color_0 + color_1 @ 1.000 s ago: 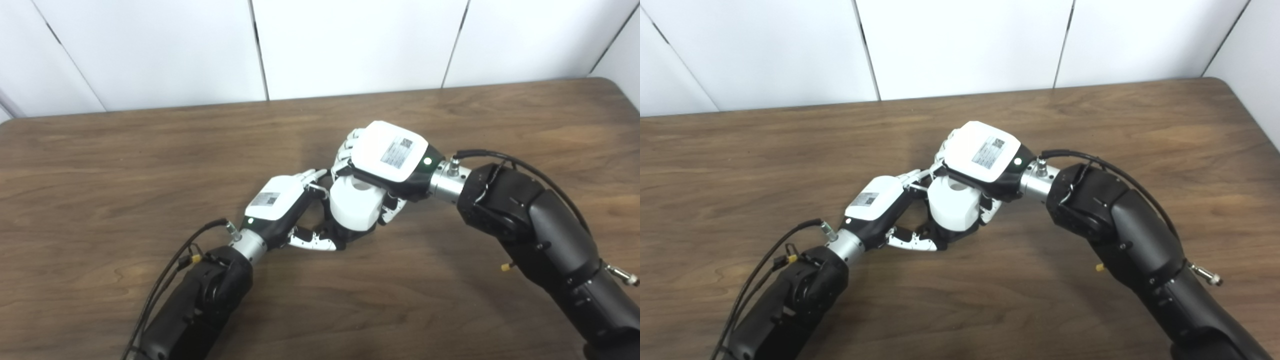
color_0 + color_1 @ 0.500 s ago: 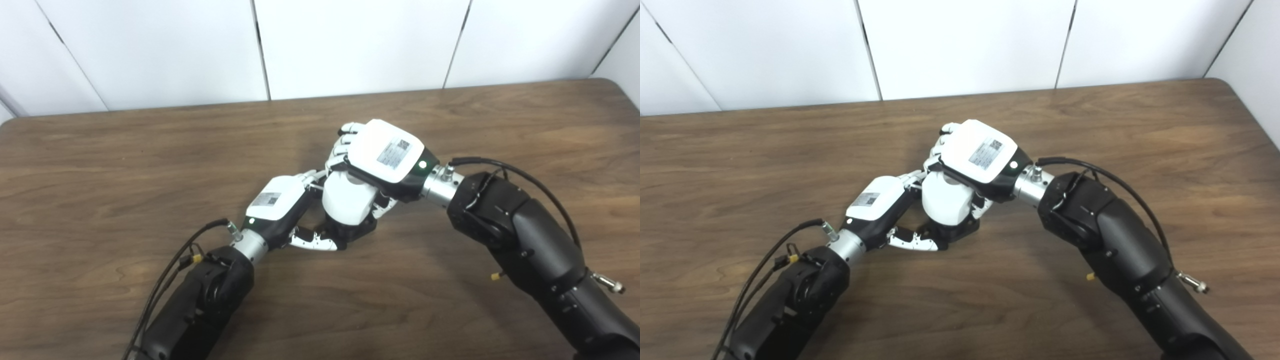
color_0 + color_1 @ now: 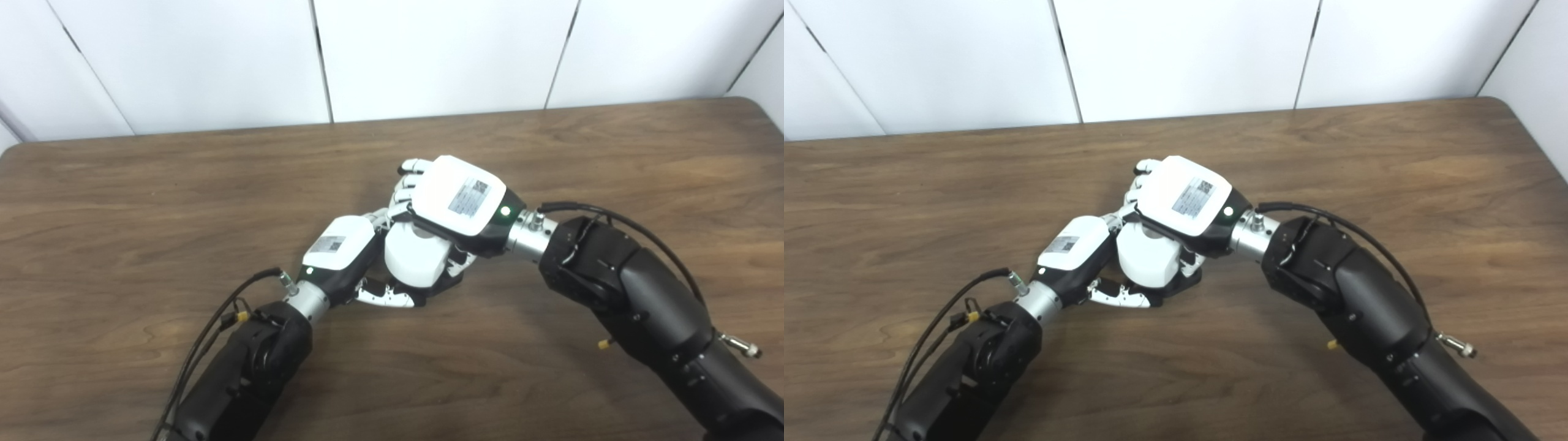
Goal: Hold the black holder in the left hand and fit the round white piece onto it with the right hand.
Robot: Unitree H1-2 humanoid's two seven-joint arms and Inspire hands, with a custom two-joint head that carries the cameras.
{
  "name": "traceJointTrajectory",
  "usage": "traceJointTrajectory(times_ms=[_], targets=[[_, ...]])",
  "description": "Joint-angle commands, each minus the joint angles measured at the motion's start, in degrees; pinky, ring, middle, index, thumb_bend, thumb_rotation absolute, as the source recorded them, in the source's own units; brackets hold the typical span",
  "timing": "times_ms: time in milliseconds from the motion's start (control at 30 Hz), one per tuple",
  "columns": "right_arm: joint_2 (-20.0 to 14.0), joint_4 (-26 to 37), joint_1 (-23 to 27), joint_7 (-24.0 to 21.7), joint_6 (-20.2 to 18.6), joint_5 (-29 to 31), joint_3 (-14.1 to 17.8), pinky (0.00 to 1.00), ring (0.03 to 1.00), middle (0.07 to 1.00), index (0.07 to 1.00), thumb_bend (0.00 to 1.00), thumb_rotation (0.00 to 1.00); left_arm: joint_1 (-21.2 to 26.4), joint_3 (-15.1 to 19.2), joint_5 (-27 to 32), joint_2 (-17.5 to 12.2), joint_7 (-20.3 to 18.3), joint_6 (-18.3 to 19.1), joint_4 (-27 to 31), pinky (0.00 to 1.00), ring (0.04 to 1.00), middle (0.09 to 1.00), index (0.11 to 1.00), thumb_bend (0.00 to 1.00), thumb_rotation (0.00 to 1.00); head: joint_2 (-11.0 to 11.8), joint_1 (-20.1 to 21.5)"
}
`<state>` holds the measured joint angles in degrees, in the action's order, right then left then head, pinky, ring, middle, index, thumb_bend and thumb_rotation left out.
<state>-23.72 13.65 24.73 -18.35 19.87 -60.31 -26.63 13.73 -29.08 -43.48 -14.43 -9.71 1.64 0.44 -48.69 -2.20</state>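
Note:
The round white piece (image 3: pixel 413 260) sits on top of the black holder (image 3: pixel 444 286), of which only a dark edge shows beneath it. My left hand (image 3: pixel 343 254) is shut on the black holder from the left, thumb lying along its front. From above and the right, my right hand (image 3: pixel 456 202) is shut on the round white piece, its palm covering the top and fingers curled over the far side. Both hands meet at the middle of the table (image 3: pixel 122 202). The joint between piece and holder is hidden.
A brown wooden table runs to a white panelled wall (image 3: pixel 429 55) at the back. The table's right corner (image 3: pixel 1507 107) is rounded. Cables trail from both forearms.
My right hand has moved left and slightly down with the white piece, pressing closer against my left hand. The left hand has barely moved.

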Motion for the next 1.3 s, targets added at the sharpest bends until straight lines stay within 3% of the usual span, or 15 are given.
traceJointTrajectory(times_ms=[0,433,700,800,867,900,967,1100,1267], targets=[[-2.72,-0.82,-0.32,-2.61,2.24,0.4,-0.98,0.83,0.706,0.651,0.481,0.53,0.14,-2.64,-1.61,-0.74,-1.64,-5.38,2.43,-2.34,0.89,0.948,0.929,0.485,0.52,0.07,-0.12,-0.13],[-6.4,0.0,0.95,-5.76,3.16,4.69,-0.81,0.81,0.717,0.656,0.481,0.52,0.13,-2.47,-1.76,-0.91,-2.09,-5.06,1.96,-2.53,0.88,0.944,0.927,0.485,0.52,0.07,-0.19,0.66],[-6.38,-0.22,0.87,-5.7,2.67,4.35,-0.24,0.81,0.714,0.652,0.482,0.52,0.14,-2.46,-1.75,-0.83,-2.2,-5.49,2.12,-2.12,0.87,0.942,0.93,0.486,0.52,0.07,-0.3,0.71],[-5.98,0.55,0.39,-6.55,0.95,1.74,0.01,0.79,0.721,0.668,0.49,0.52,0.14,-2.62,-1.69,-1.05,-2.01,-5.17,2.3,-2.04,0.86,0.934,0.927,0.485,0.52,0.06,-0.14,0.66],[-5.25,1.56,-0.37,-7.67,-1.42,0.5,0.69,0.76,0.734,0.715,0.735,0.84,0.2,-2.62,-1.79,-1.35,-1.91,-5.32,2.62,-1.95,0.86,0.931,0.928,0.485,0.52,0.07,-0.07,0.55],[-4.77,2.15,-0.81,-8.07,-2.66,-0.2,1.13,0.76,0.749,0.758,0.845,0.92,0.23,-2.63,-1.79,-1.39,-1.87,-5.43,2.74,-1.9,0.86,0.93,0.928,0.485,0.52,0.07,-0.07,0.55],[-3.8,3.33,-1.51,-9.15,-4.99,-1.41,2.05,0.74,0.783,0.857,0.968,0.98,0.29,-2.64,-1.82,-1.5,-1.83,-5.61,2.91,-1.81,0.87,0.932,0.93,0.486,0.52,0.07,-0.07,0.55],[-2.07,5.53,-1.37,-13.65,-9.57,-1.19,4.02,0.75,0.843,0.983,0.999,1.0,0.38,-2.64,-1.73,-1.11,-1.9,-5.39,2.4,-2.18,0.88,0.93,0.931,0.485,0.52,0.06,0.1,0.34],[-1.09,6.73,-0.59,-14.99,-11.43,-0.25,6.16,0.75,0.87,1.0,1.0,1.0,0.42,-2.7,-1.74,-0.94,-2.02,-5.22,2.05,-2.31,0.87,0.929,0.93,0.485,0.52,0.06,0.1,0.43]])
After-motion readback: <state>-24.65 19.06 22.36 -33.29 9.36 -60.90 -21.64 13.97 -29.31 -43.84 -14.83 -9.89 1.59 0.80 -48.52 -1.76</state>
